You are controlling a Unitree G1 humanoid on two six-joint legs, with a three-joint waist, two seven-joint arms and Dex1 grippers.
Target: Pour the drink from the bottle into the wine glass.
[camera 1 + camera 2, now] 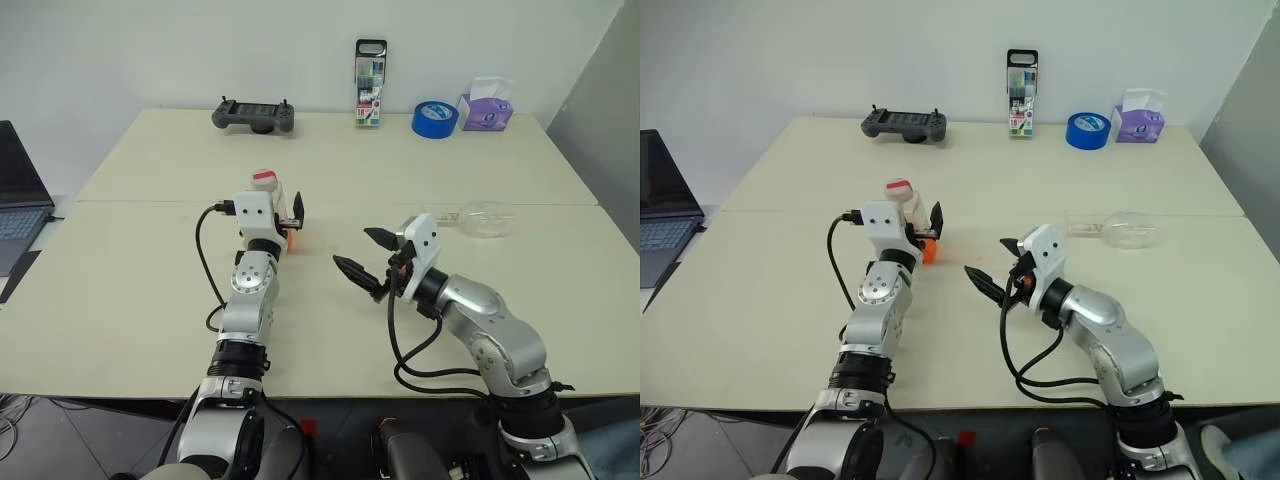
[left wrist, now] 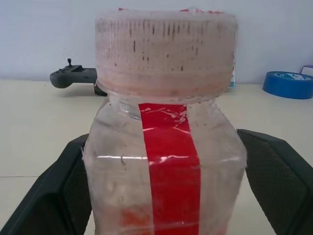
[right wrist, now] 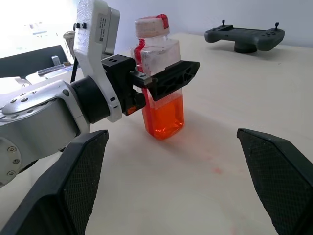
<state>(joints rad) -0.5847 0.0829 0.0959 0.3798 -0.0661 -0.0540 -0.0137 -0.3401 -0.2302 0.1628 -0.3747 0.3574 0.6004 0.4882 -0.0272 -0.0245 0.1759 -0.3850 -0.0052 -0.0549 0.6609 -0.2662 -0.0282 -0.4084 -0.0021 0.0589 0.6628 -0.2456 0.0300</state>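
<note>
Setting: pale beige surface is standing against a white wall, with a seam running across its middle.
Right gripper: it is hovering just on the near side of the seam, right of centre, pointing toward the left; its jaws are standing wide apart and are grasping nothing.
Left gripper: it is reaching forward from the front edge, left of centre; its jaws are spread to either side of the bottle, and the left wrist view is showing a black finger on each flank of it. Whether they are pressing on the plastic I cannot tell.
Bottle: it is standing upright on the surface just on the near side of the seam, left of centre, between the left jaws, with its white cap on and a red label strip running down its side.
Drink: orange-red liquid is filling only the lower part of the bottle.
Wine glass: it is lying on its side near the right edge, beyond the right gripper and well apart from the bottle, with its stem pointing toward the bottle.
Laptop: it is sitting open off the left edge.
Far edge: a dark game controller is resting left of centre, a pack of markers is standing upright at the middle, then a roll of blue tape and a purple tissue box are following toward the far right corner.
</note>
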